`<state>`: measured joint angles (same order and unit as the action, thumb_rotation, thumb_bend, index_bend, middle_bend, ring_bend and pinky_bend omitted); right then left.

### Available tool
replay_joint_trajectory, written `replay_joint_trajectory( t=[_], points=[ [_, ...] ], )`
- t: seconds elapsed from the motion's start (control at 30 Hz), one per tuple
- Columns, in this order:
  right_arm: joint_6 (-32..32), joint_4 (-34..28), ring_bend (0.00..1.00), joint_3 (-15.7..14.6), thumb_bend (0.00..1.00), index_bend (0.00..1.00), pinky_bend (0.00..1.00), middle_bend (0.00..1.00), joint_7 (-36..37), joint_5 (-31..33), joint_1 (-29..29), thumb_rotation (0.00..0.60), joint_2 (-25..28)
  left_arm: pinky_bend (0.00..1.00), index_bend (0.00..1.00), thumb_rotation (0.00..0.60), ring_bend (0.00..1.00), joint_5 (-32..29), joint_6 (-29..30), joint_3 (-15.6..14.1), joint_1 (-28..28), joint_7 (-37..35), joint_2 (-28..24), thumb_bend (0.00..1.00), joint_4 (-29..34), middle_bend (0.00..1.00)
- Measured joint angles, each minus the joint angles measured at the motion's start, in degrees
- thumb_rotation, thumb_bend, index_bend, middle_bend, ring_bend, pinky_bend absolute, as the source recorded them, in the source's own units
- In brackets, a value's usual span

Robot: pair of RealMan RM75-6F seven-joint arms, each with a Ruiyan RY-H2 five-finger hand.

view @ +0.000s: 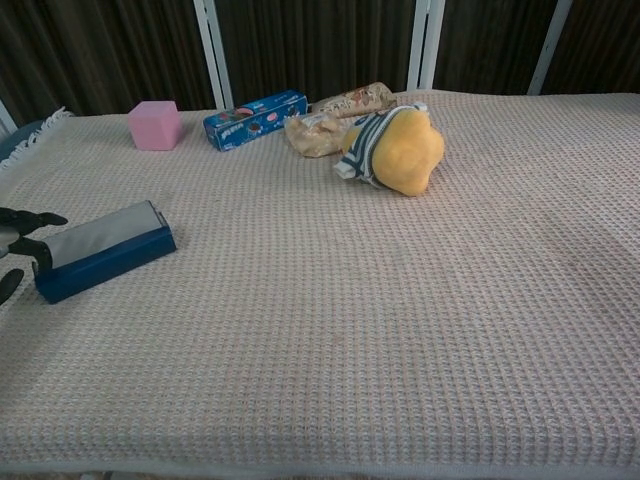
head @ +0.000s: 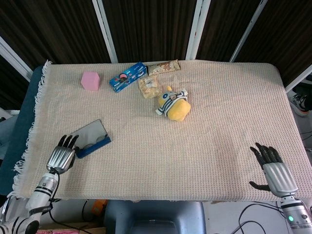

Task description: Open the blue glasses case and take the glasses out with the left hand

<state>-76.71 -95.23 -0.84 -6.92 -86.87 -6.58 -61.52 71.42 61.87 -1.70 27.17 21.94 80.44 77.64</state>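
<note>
Head view first, starting at the near edge: the left robot hand (head: pixel 61 157) sits at the front-left of the desk (head: pixel 219 122), fingers spread and pointing at the blue glasses case (head: pixel 90 139), with the fingertips right at its near-left end. It isn't gripping anything. Over on the near right, the right robot hand (head: pixel 273 170) is held above the woven cloth with fingers apart, also holding nothing, well away from everything else.

The case lies angled on the cloth, and the glasses (head: pixel 95 142) seem to show along its dark near edge, though that's hard to make out. In the chest view the case (view: pixel 100 249) looks like a low blue box with a grey top.

Further back, near the middle, there's a yellow plush toy (head: pixel 173 104). Along the far edge: a pink cube (head: pixel 90 80), a blue snack box (head: pixel 128 76) and two snack packets (head: pixel 157 78).
</note>
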Motion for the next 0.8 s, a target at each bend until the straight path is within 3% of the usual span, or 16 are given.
replay_joint_trajectory(
  t=[0.23,0.43,0.63,0.8],
  points=[
    [-0.19,-0.09,0.0,-0.19,0.19,0.0,0.0,0.0,-0.02,-0.26,0.11,0.6,0.01,0.0,0.38,0.6,0.0,6.06,2.56,-4.76,-2.62,2.5,-2.33,0.66,3.7,0.0],
    [-0.36,-0.16,0.0,-0.35,0.19,0.0,0.0,0.0,0.0,-0.51,0.19,0.6,0.09,0.0,0.37,0.6,0.0,12.06,5.01,-7.07,-3.94,4.97,-3.26,0.67,7.72,0.0],
    [-1.17,-0.2,0.0,-0.55,0.19,0.0,0.0,0.0,0.89,-1.27,0.5,0.6,0.49,0.0,0.36,0.6,0.0,16.15,5.73,-7.68,-4.13,6.97,-2.29,0.66,11.06,0.0],
    [-2.25,-0.14,0.0,-0.67,0.19,0.0,0.0,0.0,2.31,-2.02,0.9,0.6,1.04,0.0,0.29,0.6,0.0,15.76,3.16,-6.4,-2.95,8.31,-0.79,0.66,12.3,0.0]
  ],
)
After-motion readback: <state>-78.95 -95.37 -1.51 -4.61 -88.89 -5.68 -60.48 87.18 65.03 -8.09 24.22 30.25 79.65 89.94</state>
